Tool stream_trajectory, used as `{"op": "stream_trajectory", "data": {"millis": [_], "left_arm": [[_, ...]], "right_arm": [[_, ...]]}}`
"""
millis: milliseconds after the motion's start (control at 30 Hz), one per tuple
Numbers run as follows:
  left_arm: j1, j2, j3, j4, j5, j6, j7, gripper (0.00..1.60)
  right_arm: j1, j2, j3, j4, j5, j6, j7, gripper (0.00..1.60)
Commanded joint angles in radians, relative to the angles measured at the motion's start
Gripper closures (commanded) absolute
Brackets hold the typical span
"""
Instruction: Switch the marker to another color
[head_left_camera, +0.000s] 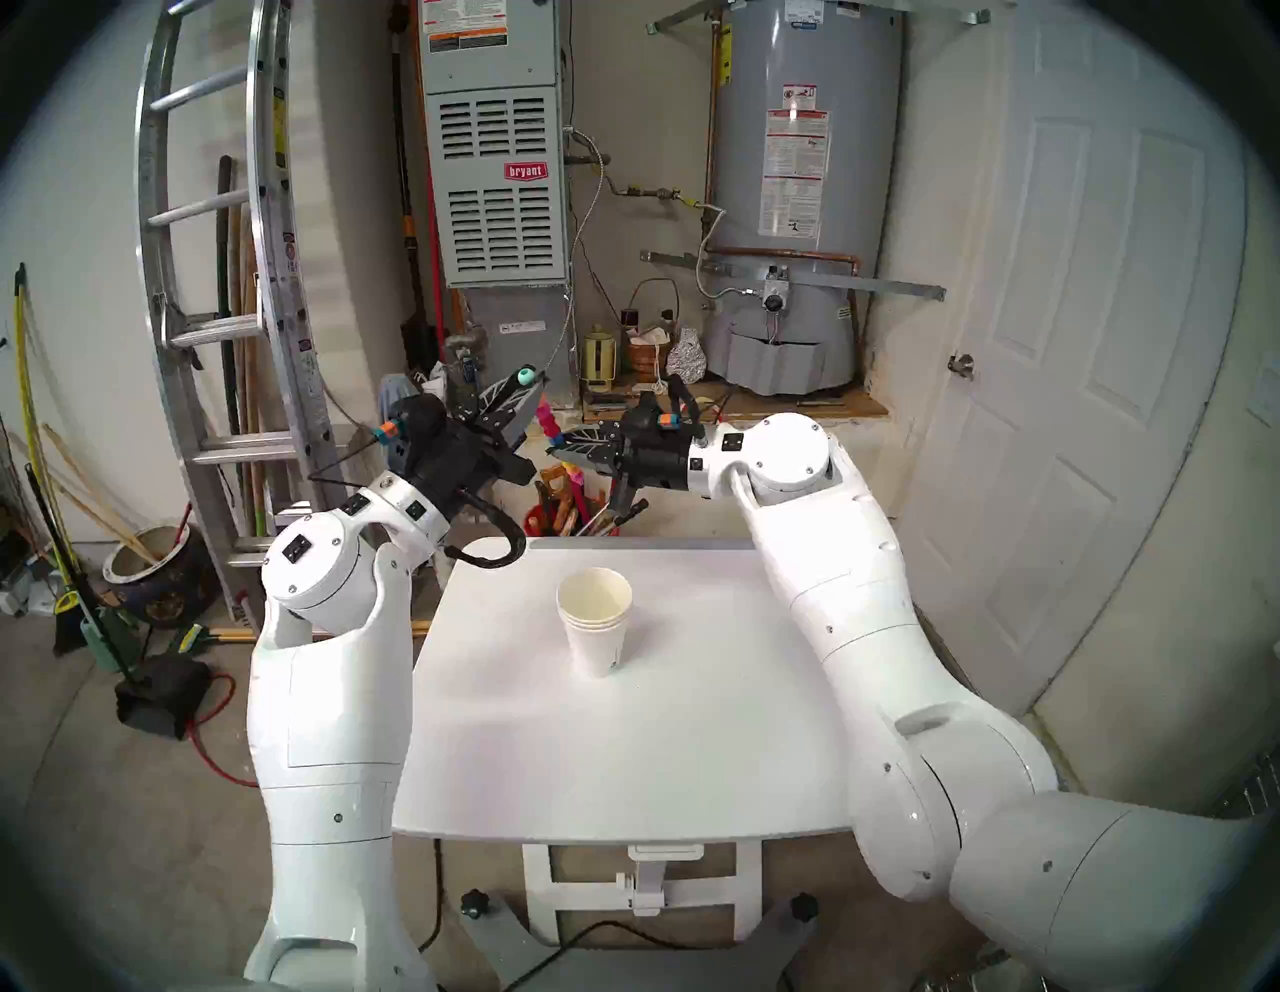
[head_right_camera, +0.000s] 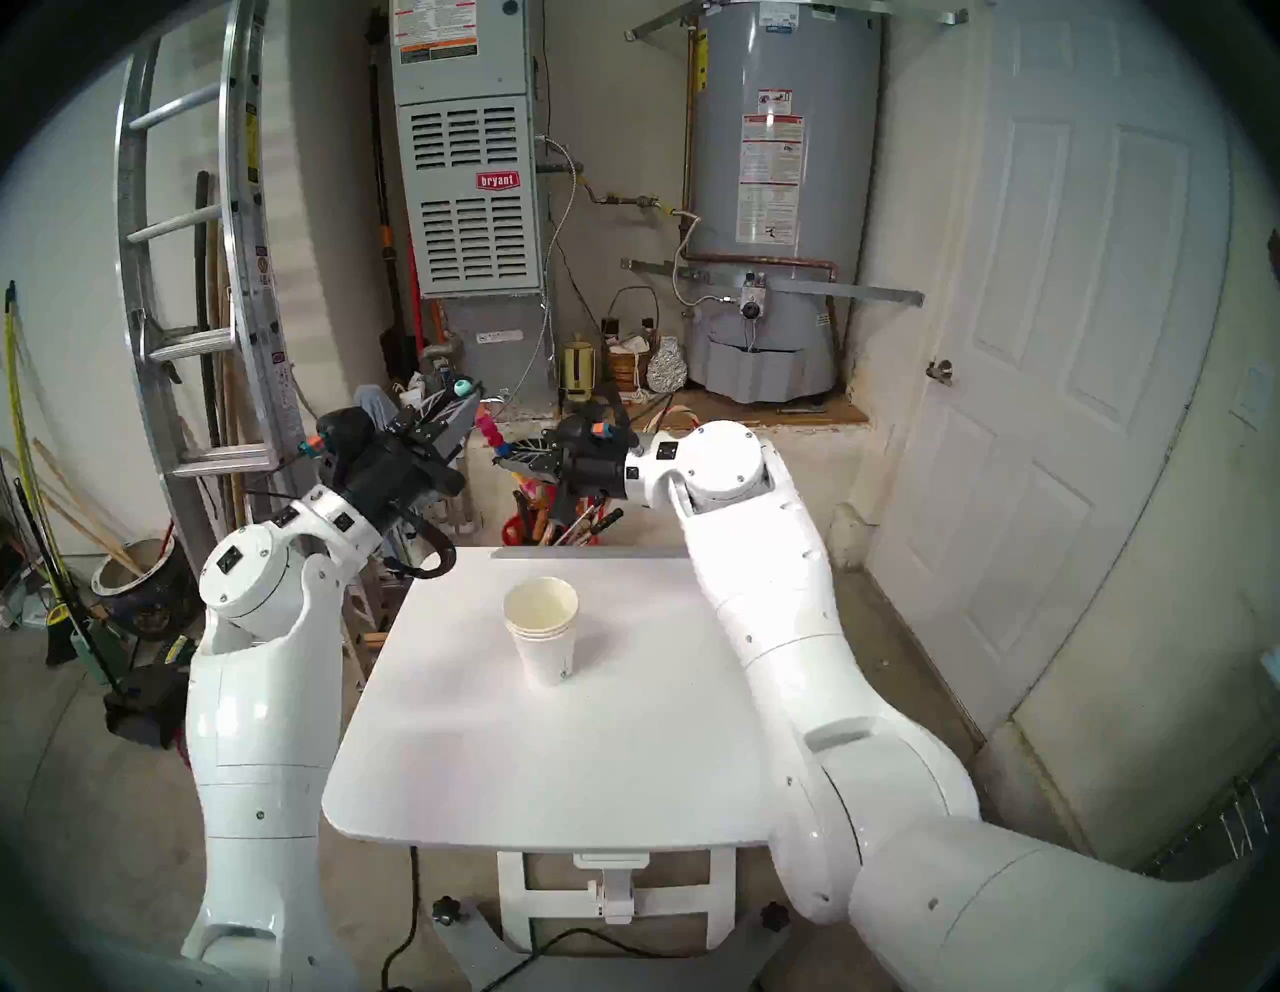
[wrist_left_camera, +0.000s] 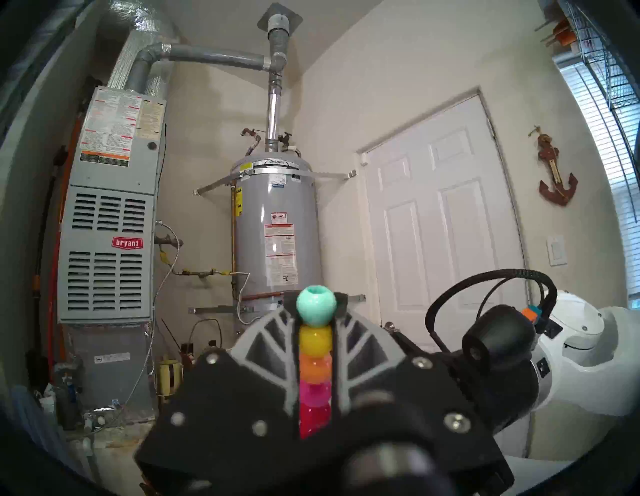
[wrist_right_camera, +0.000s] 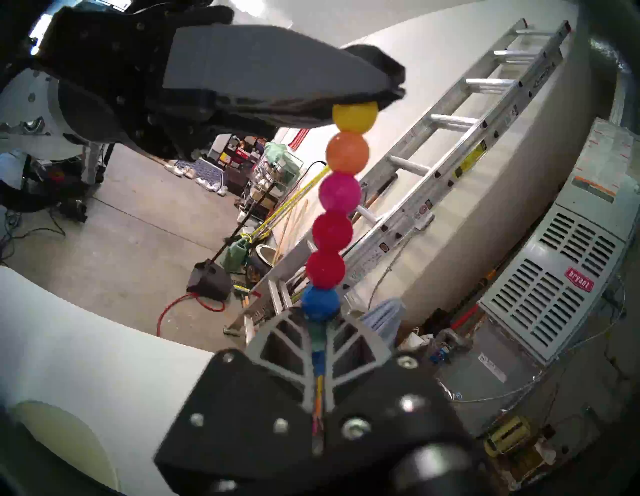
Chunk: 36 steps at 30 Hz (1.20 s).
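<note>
While both arms hang raised beyond the far edge of the white table (head_left_camera: 623, 762), the marker (wrist_right_camera: 334, 221) spans the gap between the two tools. Around its middle the right gripper (head_left_camera: 562, 443) is clamped tight on the blue segment and the thin part below it, so the bead stack rises away from its fingertips through red, pink, orange and yellow. At the upper end the left gripper (head_left_camera: 530, 391) is pinched on the teal bead (wrist_left_camera: 316, 304), which sits right at its fingertips, with the yellow segment just beneath. Below and nearer than both tools, a nested stack of white paper cups (head_left_camera: 596, 616) stands upright on the table, well apart from them.
</note>
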Motion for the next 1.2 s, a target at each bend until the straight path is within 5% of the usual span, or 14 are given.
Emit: {"op": "stream_trajectory", "data": {"millis": [0, 267, 333, 400, 800, 867, 900, 933, 967, 1167], "left_arm": [[0.016, 0.002, 0.005, 0.006, 0.008, -0.002, -0.002, 1.6], [0.004, 0.003, 0.001, -0.003, -0.001, 0.003, 0.002, 1.6], [0.001, 0.003, 0.0, -0.006, -0.004, 0.006, 0.002, 1.4], [0.0, 0.003, -0.001, -0.007, -0.005, 0.007, 0.002, 1.6], [-0.006, 0.005, -0.002, -0.009, -0.005, 0.021, 0.006, 1.6], [-0.011, 0.004, -0.003, -0.008, -0.006, 0.023, 0.008, 1.6], [-0.013, 0.004, -0.004, -0.007, -0.007, 0.023, 0.009, 1.6], [-0.015, 0.003, -0.005, -0.007, -0.008, 0.023, 0.01, 1.6], [-0.018, 0.001, -0.008, -0.006, -0.011, 0.024, 0.012, 1.6], [-0.035, -0.002, -0.015, 0.001, -0.012, 0.024, 0.02, 1.6]], "right_arm": [[0.032, -0.039, 0.007, -0.054, 0.038, -0.02, 0.005, 1.6], [0.02, -0.04, 0.009, -0.057, 0.028, -0.022, 0.012, 1.6], [0.018, -0.04, 0.01, -0.058, 0.025, -0.023, 0.013, 1.6], [0.017, -0.041, 0.01, -0.058, 0.023, -0.023, 0.014, 1.6], [0.019, -0.047, 0.012, -0.058, 0.015, -0.023, 0.019, 1.6], [0.019, -0.047, 0.011, -0.059, 0.013, -0.022, 0.02, 0.93], [0.019, -0.047, 0.011, -0.058, 0.013, -0.017, 0.022, 0.84], [0.019, -0.047, 0.011, -0.059, 0.011, -0.017, 0.022, 0.13], [0.016, -0.05, 0.014, -0.06, 0.011, -0.017, 0.016, 0.0], [0.012, -0.05, 0.02, -0.07, 0.006, -0.014, 0.004, 0.0]]}}
